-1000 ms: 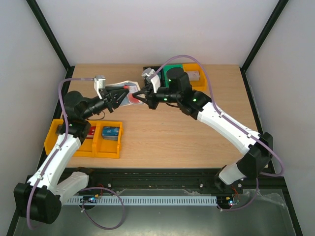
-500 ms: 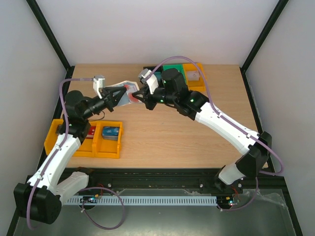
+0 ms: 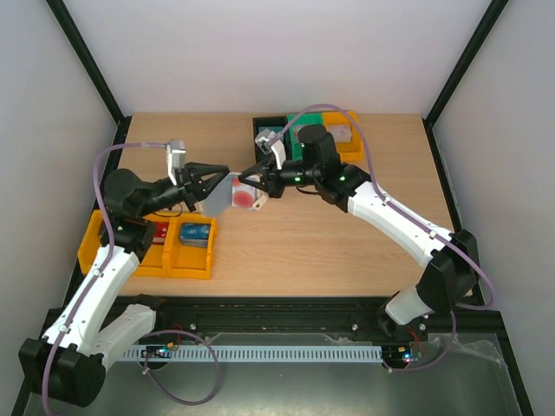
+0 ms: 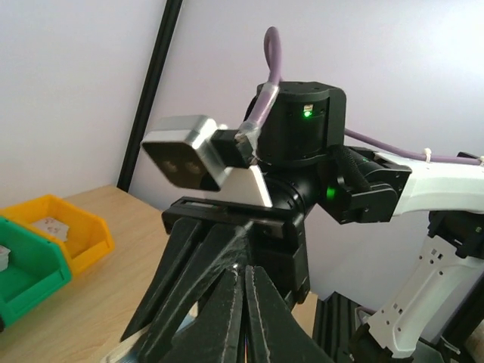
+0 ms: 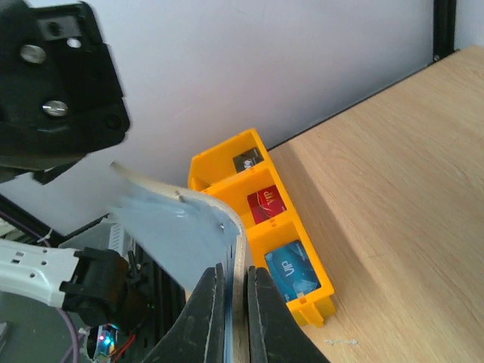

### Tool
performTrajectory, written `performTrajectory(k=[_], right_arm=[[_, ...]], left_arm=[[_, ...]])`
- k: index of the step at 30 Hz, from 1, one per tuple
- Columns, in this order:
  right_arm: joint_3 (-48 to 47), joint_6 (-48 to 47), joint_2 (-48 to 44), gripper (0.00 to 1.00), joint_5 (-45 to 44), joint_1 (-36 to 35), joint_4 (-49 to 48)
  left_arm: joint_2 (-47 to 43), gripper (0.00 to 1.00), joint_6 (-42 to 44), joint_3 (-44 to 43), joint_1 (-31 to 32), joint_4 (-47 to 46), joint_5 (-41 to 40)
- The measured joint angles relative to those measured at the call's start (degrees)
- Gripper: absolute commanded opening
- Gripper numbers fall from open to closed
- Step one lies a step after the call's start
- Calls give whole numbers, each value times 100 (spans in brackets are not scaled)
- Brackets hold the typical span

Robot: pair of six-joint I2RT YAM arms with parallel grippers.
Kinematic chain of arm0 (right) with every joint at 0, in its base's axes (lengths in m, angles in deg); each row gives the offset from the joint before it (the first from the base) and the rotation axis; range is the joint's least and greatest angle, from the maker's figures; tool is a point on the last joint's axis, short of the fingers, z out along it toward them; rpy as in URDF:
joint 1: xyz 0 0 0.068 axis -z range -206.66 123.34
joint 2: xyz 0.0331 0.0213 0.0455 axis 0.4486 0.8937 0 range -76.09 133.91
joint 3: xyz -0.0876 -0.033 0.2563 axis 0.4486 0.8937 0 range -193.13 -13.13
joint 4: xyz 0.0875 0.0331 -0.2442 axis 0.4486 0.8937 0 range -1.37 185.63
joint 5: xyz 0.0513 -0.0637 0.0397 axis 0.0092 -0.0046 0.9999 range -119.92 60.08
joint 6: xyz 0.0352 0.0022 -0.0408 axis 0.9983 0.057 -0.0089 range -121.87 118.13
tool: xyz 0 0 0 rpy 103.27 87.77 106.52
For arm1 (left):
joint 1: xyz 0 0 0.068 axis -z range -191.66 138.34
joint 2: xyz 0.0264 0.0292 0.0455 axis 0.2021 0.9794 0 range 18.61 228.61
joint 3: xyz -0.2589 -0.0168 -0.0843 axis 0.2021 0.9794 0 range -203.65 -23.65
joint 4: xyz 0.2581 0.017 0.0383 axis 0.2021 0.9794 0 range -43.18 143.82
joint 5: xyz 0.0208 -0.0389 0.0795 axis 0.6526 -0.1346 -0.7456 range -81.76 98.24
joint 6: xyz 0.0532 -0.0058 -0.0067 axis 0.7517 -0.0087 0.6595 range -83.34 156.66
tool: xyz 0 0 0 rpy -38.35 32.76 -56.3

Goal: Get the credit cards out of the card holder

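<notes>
Top view: the card holder point(image 3: 224, 196) is held up off the table point(image 3: 303, 247), mid-left, strung between the two grippers. The left gripper point(image 3: 224, 178) comes in from the left with its tips pressed together on the holder's upper edge. The right gripper point(image 3: 251, 180) comes in from the right, pinching the other end. The holder's blue-grey face is toward the camera, with a red patch point(image 3: 245, 198) at its right end, too small to read. Below and left, the yellow bin point(image 3: 104, 253) sits at the table's left edge. Three more bins are at the back: black bin point(image 3: 263, 130), green bin point(image 3: 301, 132) and back yellow bin point(image 3: 345, 143). Left wrist view: the left gripper's point(image 4: 243, 276) black fingers lie closed against each other with only a hairline between them. What they nip is hidden here. The right arm's wrist point(image 4: 302, 144) faces the lens close by. Right wrist view: the right gripper point(image 5: 236, 276) is clamped on the holder's point(image 5: 170, 223) cream edge. The blue-grey flap bows up and away to the left. Beyond it, the yellow bin point(image 5: 227, 150) holds a dark card point(image 5: 248, 160) in the far compartment, a red VIP card point(image 5: 265, 203) in the middle and a blue card point(image 5: 291, 274) in the nearest.
</notes>
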Motion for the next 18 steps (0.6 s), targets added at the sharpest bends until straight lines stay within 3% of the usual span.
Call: performTrajectory(k=[4, 5, 8, 10, 12, 18], right_arm=[[13, 114, -72, 2, 234, 28, -105], [13, 129, -90, 2, 240, 28, -101], [22, 146, -105, 2, 210, 28, -28], [35, 144, -105, 2, 199, 31, 46], [28, 127, -105, 2, 162, 31, 125], [-350, 61, -105, 2, 15, 33, 476]], left_arm=[[24, 2, 299, -11, -22, 339, -7], [46, 8, 415, -20, -24, 479, -50], [164, 66, 909, -74, -33, 1110, -221], [201, 87, 1300, -105, -48, 1488, -273], [173, 99, 1700, -127, -52, 1838, -321], [76, 100, 2710, -225, -57, 2647, -389]])
